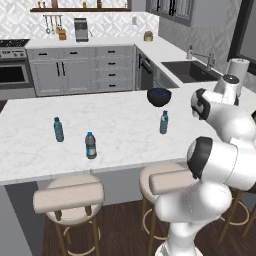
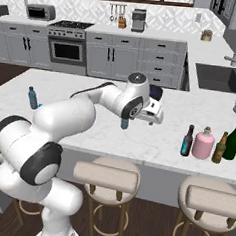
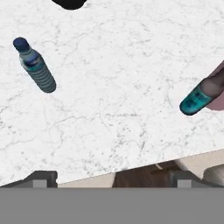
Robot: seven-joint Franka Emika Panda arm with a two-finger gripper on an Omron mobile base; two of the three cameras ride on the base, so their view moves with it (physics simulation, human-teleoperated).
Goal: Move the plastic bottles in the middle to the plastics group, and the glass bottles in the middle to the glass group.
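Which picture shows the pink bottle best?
The right base view: the squat pink bottle stands whole on the counter, between the teal-bottomed dark bottle and the green one. The hand view catches maybe just a pinkish edge; the left base view doesn't help.

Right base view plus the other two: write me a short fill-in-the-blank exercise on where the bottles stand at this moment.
1. The pink bottle stands between two slim dark bottles, near the olive-green bottle, on the ____ counter.
2. The dark-banded water bottle has a ____ cap.
3. The middle water bottle stands near a dark ____.
4. The gripper holds ____.

Missing words: marble; blue; bowl; nothing
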